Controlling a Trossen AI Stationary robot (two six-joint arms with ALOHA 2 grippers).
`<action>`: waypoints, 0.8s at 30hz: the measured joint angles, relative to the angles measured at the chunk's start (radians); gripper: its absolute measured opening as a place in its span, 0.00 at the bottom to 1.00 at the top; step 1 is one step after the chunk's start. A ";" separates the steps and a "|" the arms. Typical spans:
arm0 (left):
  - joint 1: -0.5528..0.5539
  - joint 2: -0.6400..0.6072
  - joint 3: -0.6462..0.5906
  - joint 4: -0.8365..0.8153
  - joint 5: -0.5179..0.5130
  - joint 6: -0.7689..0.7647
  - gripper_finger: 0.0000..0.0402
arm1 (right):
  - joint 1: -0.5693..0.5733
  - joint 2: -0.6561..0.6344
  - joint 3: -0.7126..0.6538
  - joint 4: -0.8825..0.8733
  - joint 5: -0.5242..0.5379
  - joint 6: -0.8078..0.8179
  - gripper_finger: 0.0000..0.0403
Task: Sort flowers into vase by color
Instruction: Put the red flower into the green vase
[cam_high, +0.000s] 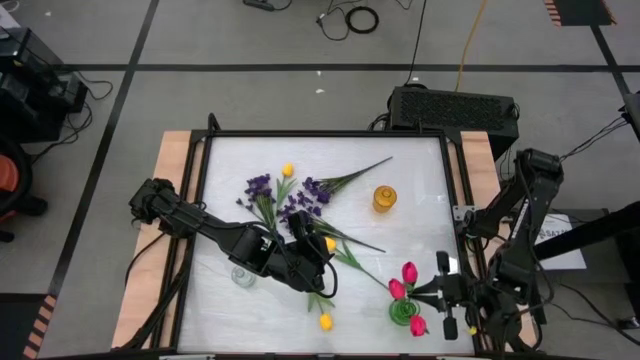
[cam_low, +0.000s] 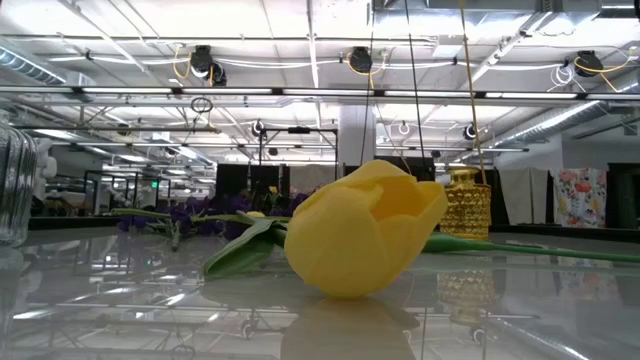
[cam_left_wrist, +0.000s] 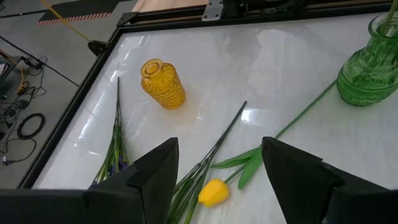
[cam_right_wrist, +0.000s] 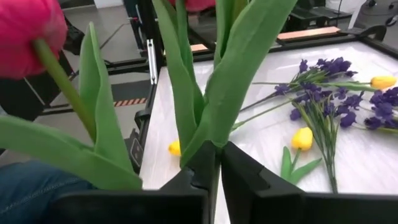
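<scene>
Yellow tulip (cam_low: 365, 232) before amber vase (cam_low: 466, 203)

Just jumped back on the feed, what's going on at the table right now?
The right gripper is shut on a green stem of the pink-red tulips at the green vase, near the table's front right. The left gripper is open above a loose yellow tulip mid-table. More yellow tulips and the purple sprigs lie on the table. The yellow vase has no flowers in it, and a clear vase stands by the left arm.

Glossy white tabletop (cam_high: 420, 190), ribbed glass vases (cam_left_wrist: 163, 84)
</scene>
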 joint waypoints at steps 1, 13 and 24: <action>0.000 0.000 0.000 0.000 0.000 0.000 0.59 | 0.003 0.006 0.000 0.000 -0.009 0.005 0.06; 0.000 0.000 0.000 -0.002 0.000 0.001 0.59 | 0.065 -0.045 0.000 0.020 -0.014 0.050 0.31; -0.004 0.000 0.000 -0.011 0.000 0.002 0.59 | 0.163 -0.229 0.000 0.015 -0.065 0.085 0.49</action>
